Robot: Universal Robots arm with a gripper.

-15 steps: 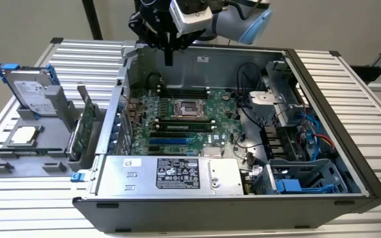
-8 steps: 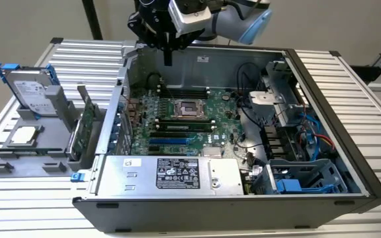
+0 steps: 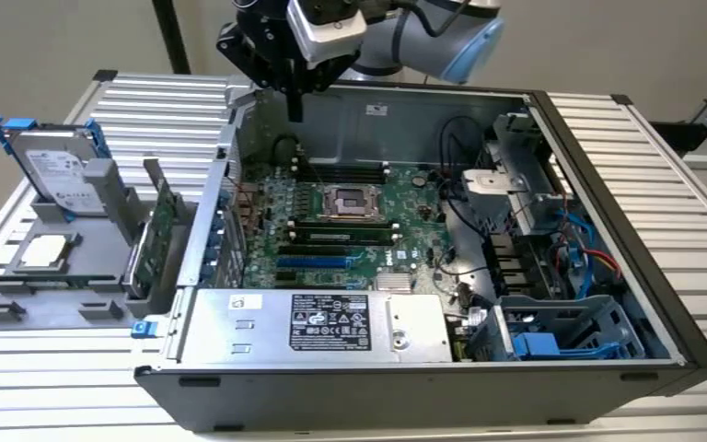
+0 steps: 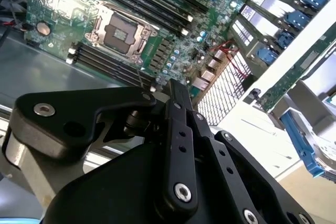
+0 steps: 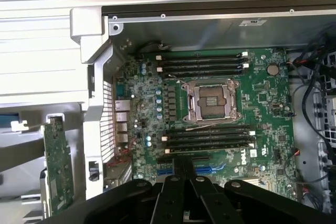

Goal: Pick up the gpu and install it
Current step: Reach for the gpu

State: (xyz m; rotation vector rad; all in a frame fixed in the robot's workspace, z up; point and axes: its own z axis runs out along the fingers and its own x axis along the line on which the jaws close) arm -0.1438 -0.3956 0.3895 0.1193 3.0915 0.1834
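Black two-finger gripper (image 3: 295,112) is hovering clenched and empty over the open dark computer case (image 3: 390,401). The upright green-board gpu (image 3: 165,216) is waiting in the grey rack (image 3: 47,308), likely needing a square edge grasp.

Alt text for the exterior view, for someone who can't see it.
A black robot gripper, empty, hangs over a corner of an open dark grey computer case. The gpu, a green circuit card, stands in a grey holder at the exterior view's left.

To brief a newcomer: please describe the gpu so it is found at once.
Beside the open computer case, on the exterior view's left, stands a grey holder. The gpu is its green card on edge nearest the case, not the blue-framed hard drive.
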